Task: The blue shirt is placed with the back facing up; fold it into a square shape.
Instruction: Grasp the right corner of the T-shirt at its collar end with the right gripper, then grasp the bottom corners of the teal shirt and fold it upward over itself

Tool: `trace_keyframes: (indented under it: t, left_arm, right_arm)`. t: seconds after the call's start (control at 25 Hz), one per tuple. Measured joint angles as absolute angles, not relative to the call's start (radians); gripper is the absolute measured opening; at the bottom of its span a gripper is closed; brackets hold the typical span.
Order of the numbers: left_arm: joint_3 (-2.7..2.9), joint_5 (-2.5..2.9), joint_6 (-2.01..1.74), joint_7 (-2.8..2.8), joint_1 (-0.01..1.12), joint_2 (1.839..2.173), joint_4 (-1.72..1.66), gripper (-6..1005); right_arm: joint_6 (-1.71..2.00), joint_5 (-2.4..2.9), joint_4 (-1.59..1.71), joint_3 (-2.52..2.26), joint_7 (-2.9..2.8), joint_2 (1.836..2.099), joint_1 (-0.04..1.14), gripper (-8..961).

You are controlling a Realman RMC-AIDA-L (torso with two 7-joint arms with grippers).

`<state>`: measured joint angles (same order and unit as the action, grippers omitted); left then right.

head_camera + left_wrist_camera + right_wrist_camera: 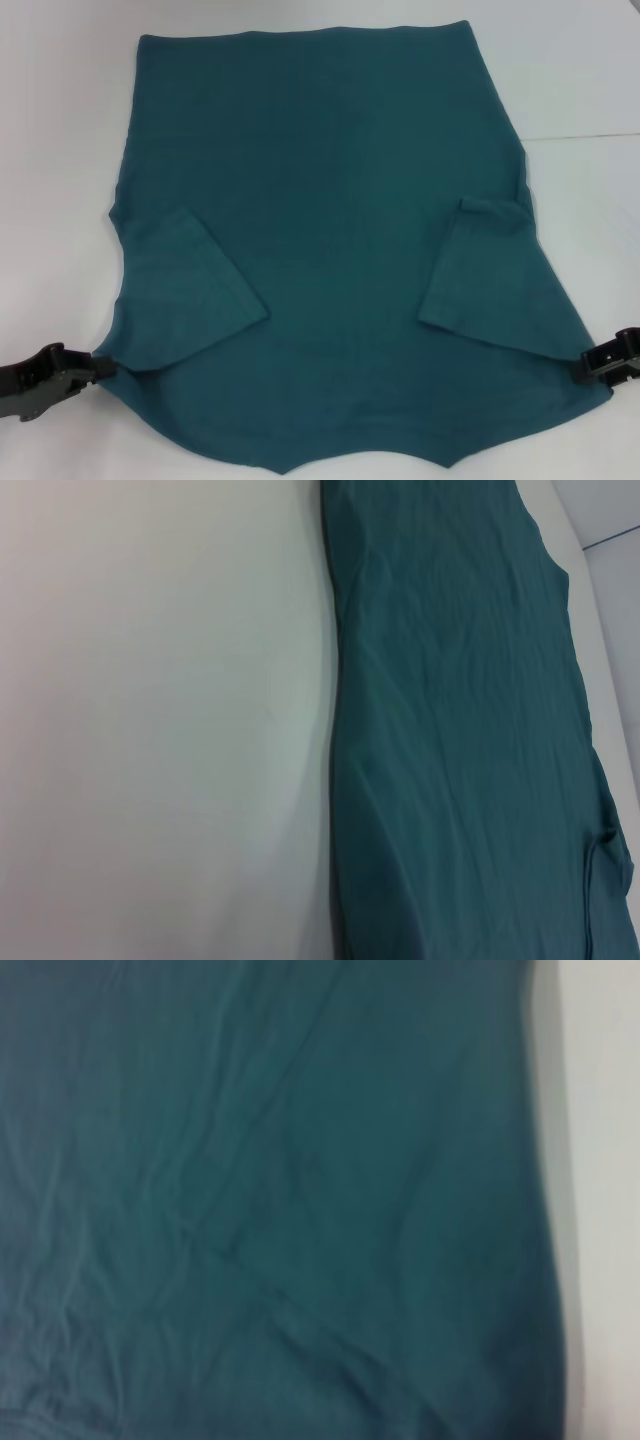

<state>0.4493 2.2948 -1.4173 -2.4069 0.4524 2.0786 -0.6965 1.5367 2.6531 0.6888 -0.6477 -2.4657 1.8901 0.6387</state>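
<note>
I see both sleeves of the blue shirt (330,230) folded inward between my left gripper (100,368) and right gripper (588,362), the left clamped on a shoulder edge, the right still open at the other; the lengthwise folds remain.

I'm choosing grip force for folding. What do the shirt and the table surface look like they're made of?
Shirt: looks like soft, thin knit cloth, matte teal; fine wrinkles show and its folded sleeves lie flat. Table: smooth white surface with a faint sheen, possibly laminate or painted board; I can't tell which. The left gripper and right gripper sit at the shirt's side edges.
</note>
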Motion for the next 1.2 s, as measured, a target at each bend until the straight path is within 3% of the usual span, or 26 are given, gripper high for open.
trace_keyframes:
  t: [0.6, 1.2]
  left_arm:
    - [0.443, 2.295, -1.41, -2.407, 0.451, 2.079, -0.696, 18]
    - [0.423, 2.295, -1.412, -2.407, 0.453, 2.079, -0.695, 18]
  right_arm:
    - [1.541, 2.653, 0.689, -0.656, -2.459, 1.928, 0.685, 611]
    - [1.588, 2.657, 0.694, -0.665, -2.466, 1.92, 0.686, 471]
